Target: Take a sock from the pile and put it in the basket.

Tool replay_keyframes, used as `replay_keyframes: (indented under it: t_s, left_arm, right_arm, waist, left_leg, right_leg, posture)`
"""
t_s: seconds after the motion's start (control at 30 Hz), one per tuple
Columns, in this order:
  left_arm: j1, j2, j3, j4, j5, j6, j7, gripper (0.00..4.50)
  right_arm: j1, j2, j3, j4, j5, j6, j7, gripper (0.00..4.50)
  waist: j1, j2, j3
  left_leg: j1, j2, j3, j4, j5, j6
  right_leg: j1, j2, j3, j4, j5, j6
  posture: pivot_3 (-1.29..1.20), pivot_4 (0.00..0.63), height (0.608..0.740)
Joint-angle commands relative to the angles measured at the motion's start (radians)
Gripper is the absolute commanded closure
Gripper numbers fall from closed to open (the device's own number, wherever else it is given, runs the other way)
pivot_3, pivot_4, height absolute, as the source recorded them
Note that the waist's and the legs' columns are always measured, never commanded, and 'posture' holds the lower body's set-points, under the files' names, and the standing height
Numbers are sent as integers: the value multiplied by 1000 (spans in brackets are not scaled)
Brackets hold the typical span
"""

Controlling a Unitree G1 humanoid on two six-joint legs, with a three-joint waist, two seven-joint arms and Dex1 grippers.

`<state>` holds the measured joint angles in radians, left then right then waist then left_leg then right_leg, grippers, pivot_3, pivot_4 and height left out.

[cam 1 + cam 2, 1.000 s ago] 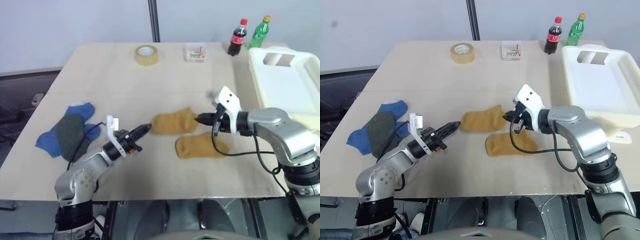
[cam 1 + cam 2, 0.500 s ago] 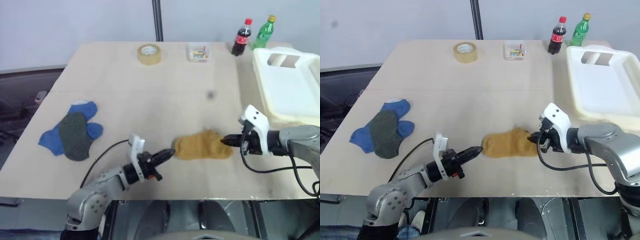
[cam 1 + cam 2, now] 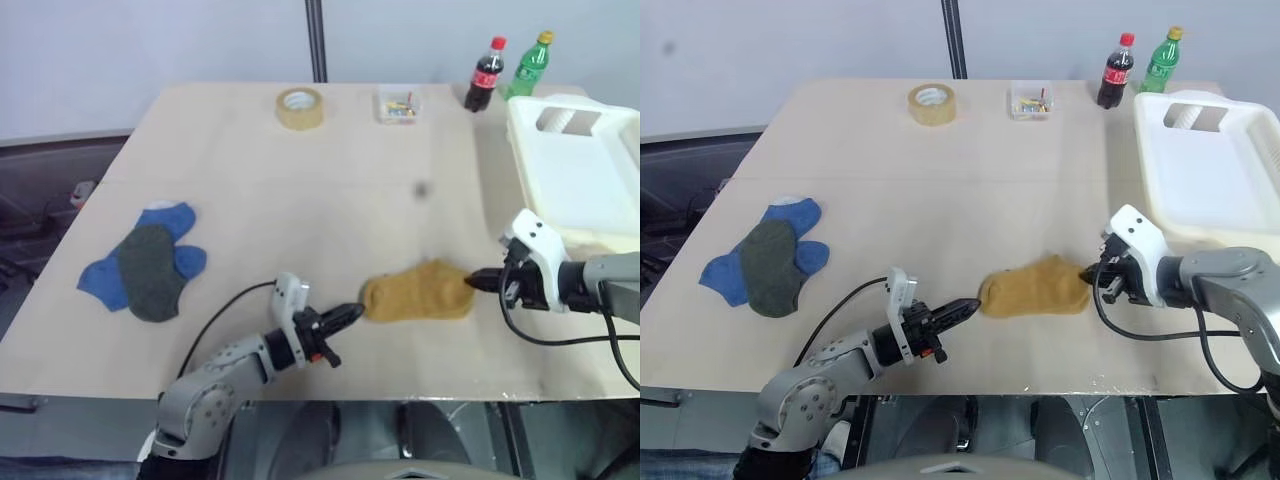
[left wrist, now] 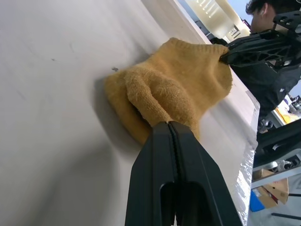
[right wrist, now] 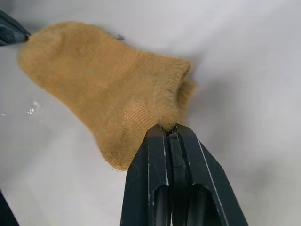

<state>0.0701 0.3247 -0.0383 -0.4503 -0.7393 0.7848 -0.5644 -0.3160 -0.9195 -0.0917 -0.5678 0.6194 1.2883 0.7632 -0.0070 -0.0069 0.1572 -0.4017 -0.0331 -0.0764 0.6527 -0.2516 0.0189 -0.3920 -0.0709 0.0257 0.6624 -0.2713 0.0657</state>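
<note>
A mustard-yellow sock (image 3: 415, 293) lies near the table's front edge, and a second mustard layer shows under it in the left wrist view (image 4: 127, 113). My left gripper (image 3: 357, 312) is shut on its toe end. My right gripper (image 3: 474, 281) is shut on its cuff (image 5: 176, 75) at the opposite end. The pile (image 3: 148, 270) of blue and dark grey socks lies far to the left, apart from both grippers. The cream-white basket (image 3: 585, 185) stands at the table's right side, behind my right gripper, with nothing visible in it.
Along the table's far edge stand a tape roll (image 3: 301, 107), a small clear box of coloured bits (image 3: 398, 105), a cola bottle (image 3: 482, 75) and a green bottle (image 3: 527, 65). A person (image 4: 263, 12) is beyond the table in the left wrist view.
Both grippers have moved right and toward the front edge with the mustard sock between them. The two mustard socks that lay side by side now overlap as one stack.
</note>
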Motion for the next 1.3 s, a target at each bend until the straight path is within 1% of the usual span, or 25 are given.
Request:
replay_keyframes:
  t_s: [0.03,0.3,0.53,0.6,0.73,0.77,0.8,0.87,0.9,1.0,1.07,1.13,1.2,1.23,1.3]
  left_arm:
    - [-17,-14,30,-27,-37,-34,-11,4449]
    - [-18,-1,39,-47,-92,-8,-20,4449]
    - [-19,17,3,-26,-64,-9,-20,4449]
    - [-21,22,-18,-10,-35,-14,-11,4449]
    - [-20,-18,-36,21,8,-43,32,4449]
    - [-24,-28,-35,34,23,-53,47,4500]
    - [-25,-34,-33,41,35,-59,55,4500]
    - [-29,-40,-39,56,55,-67,61,4500]
    - [-29,-41,-40,57,57,-67,58,4500]
    - [-28,-38,-36,56,55,-66,54,4500]
    - [-28,-36,-34,55,54,-65,53,4500]
    - [-29,-35,-35,56,54,-64,53,4500]
    - [-30,-35,-34,57,55,-64,53,4500]
    - [-31,-34,-34,58,56,-65,53,4500]
    - [-35,-32,-37,60,62,-69,51,4500]
  right_arm:
    - [7,9,-41,-14,29,12,-21,4500]
    - [-3,-18,-98,-24,81,41,-35,4500]
    - [16,7,-66,-1,72,20,-74,4500]
    - [35,3,-47,15,56,5,-79,4500]
    - [76,5,-37,31,49,-20,-80,4500]
    - [90,0,-35,27,49,-29,-73,4044]
    - [100,-5,-34,23,49,-36,-69,3895]
    - [121,-18,-27,13,27,-88,-61,3239]
    - [119,-13,-34,15,15,-107,-75,2702]
    - [83,12,-70,21,18,-167,-76,2702]
    - [60,36,-76,14,10,-247,-66,2702]
    - [61,95,-59,1,-9,-404,-32,2702]
    - [87,123,-4,-6,-59,-529,-3,2702]
    - [109,122,44,-2,-102,-577,10,2702]
    - [149,151,120,39,-160,-631,3,2702]
  waist:
    - [0,0,0]
    - [0,0,0]
    - [0,0,0]
    - [0,0,0]
    - [1,0,0]
    - [2,0,0]
    - [2,-1,0]
    - [3,0,0]
    - [2,0,0]
    - [-2,0,0]
    - [-3,0,0]
    - [-2,-1,0]
    - [-3,-1,0]
    - [-2,-1,0]
    - [0,-1,0]
  left_leg:
    - [0,0,0,0,0,0]
    - [0,0,0,0,0,0]
    - [0,0,0,0,0,0]
    - [0,0,0,0,0,0]
    - [0,0,0,0,0,0]
    - [0,0,0,0,0,0]
    - [0,0,0,0,0,0]
    - [0,0,0,0,0,0]
    - [0,0,0,0,0,0]
    - [1,0,1,0,0,0]
    - [1,0,1,0,0,0]
    - [1,0,0,0,0,0]
    - [1,0,0,0,0,0]
    - [1,0,0,0,0,0]
    - [1,0,0,0,0,0]
  right_leg:
    - [0,0,0,0,0,0]
    - [0,0,0,0,0,0]
    - [0,0,0,0,0,0]
    - [0,0,0,0,0,0]
    - [0,0,0,0,0,0]
    - [0,0,0,0,0,0]
    - [0,0,0,0,0,0]
    - [0,0,0,0,0,0]
    - [0,0,0,0,0,0]
    - [0,0,0,0,0,0]
    - [0,1,0,0,0,0]
    - [0,1,0,0,0,0]
    - [1,1,0,0,0,0]
    - [0,1,0,0,0,0]
    - [1,1,-1,0,0,1]
  posture:
    - [0,150,738]
    - [0,150,738]
    - [0,150,738]
    - [0,150,738]
    - [0,150,738]
    - [0,150,738]
    - [0,150,738]
    - [0,150,738]
    - [0,150,738]
    - [0,150,738]
    - [0,150,738]
    - [0,150,738]
    - [0,150,738]
    - [0,150,738]
    - [0,150,738]
